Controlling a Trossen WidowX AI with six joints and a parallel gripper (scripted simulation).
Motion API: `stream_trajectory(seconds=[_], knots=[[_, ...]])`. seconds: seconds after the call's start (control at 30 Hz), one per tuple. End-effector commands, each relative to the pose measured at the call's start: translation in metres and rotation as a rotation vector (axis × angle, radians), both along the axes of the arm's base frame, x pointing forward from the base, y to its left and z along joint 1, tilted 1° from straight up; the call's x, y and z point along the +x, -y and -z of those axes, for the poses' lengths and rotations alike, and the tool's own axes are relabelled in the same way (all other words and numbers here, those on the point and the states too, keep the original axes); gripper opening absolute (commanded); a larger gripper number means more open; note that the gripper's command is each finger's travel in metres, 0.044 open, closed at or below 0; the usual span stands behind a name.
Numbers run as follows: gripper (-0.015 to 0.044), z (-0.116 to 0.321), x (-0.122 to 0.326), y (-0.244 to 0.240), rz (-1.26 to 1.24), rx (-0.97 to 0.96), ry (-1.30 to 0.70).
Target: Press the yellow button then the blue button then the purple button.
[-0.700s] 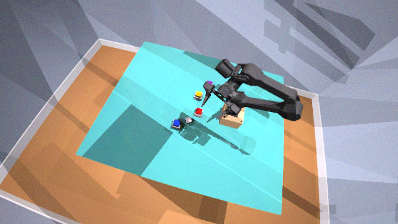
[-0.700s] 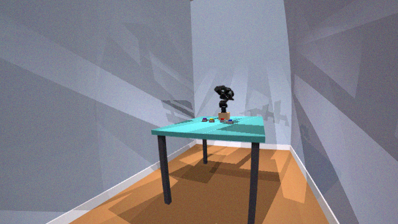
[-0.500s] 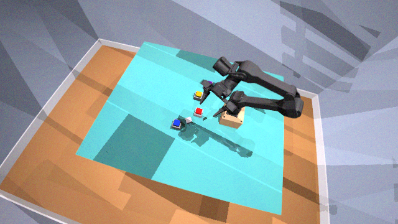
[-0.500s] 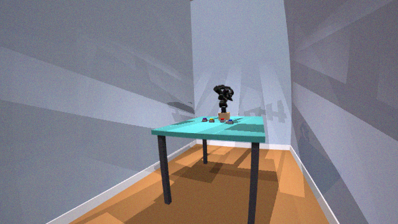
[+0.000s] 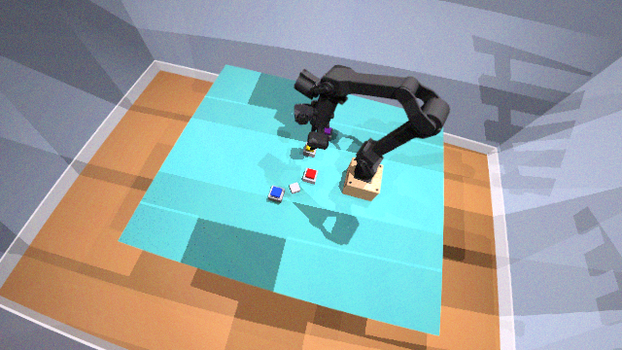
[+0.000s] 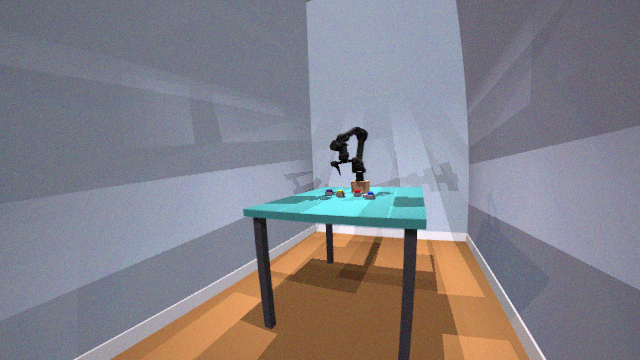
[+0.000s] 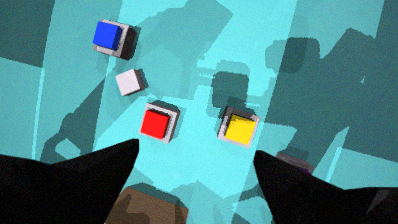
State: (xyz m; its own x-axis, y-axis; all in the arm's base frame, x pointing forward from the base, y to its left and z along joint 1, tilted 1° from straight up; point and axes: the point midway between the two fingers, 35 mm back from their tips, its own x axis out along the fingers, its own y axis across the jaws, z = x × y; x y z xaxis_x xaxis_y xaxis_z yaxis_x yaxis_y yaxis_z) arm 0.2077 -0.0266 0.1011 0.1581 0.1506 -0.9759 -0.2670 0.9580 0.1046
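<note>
On the table (image 7: pixel 210 160), four buttons.

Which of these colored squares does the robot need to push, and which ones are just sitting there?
Needed for the job:
- yellow button, pressed first
- blue button, second
- purple button, third, partly hidden behind the arm
- gripper, jaws open and holding nothing

Just sitting there:
- red button, must not be pressed
- white block, must not be touched

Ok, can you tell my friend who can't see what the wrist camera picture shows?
Two open black jaws frame a teal table from above. Between them sit a yellow button and a red button; farther off are a white block and a blue button.
</note>
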Motion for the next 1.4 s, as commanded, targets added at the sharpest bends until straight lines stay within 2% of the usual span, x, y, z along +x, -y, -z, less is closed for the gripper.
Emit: stream_trajectory(seconds=[0.0,0.27,0.33,0.47,0.73,0.77,1.37], knots=[[0.0400,0.019,0.016,0.038,0.183,-0.145,-0.135],[0.0400,0.019,0.016,0.040,0.191,-0.152,-0.141],[0.0348,0.030,0.018,0.040,0.191,-0.152,-0.141],[0.0242,0.079,0.018,0.041,0.191,-0.152,-0.141],[0.0032,0.081,0.018,0.041,0.191,-0.152,-0.141],[0.0020,0.081,0.018,0.041,0.191,-0.152,-0.141],[0.0020,0.094,0.019,0.041,0.191,-0.152,-0.141]])
